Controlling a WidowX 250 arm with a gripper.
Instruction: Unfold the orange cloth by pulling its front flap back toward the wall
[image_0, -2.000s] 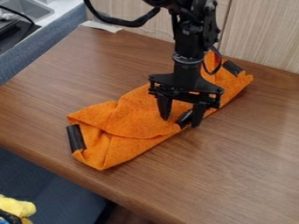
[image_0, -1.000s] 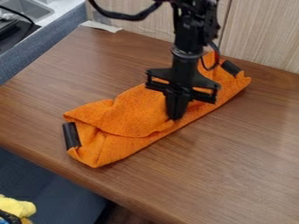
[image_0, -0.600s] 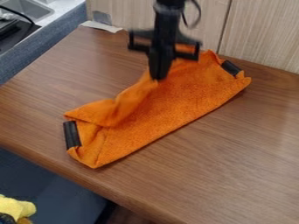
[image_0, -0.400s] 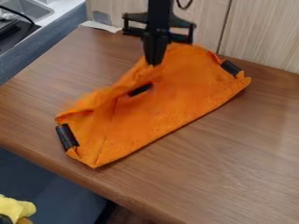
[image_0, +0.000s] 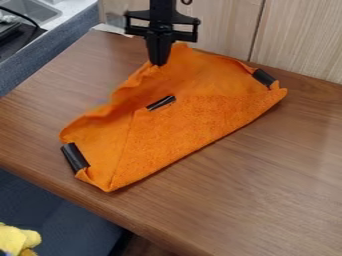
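The black gripper (image_0: 159, 64) hangs over the back left part of the table, its fingers together on the upper edge of an orange cloth (image_0: 194, 117). That pinched edge is raised in a peak. Below it the cloth spreads out, its straight front edge running from lower left to right. A black clip (image_0: 161, 103) lies on the middle of the cloth. Another black clip (image_0: 75, 156) is at its left end, and a third black clip (image_0: 264, 77) at its right end.
The brown wooden table (image_0: 260, 175) meets a light wood panel (image_0: 220, 25) at the back. A sink (image_0: 30, 10) stands at the upper left, beyond a blue-grey edge. Something yellow (image_0: 19, 237) shows at the lower left, below the table's edge.
The gripper has closed on the cloth and moved up and left toward the back. The folded-over flap has been pulled back, opening the cloth wider and baring the middle clip. The left corner has shifted slightly left.
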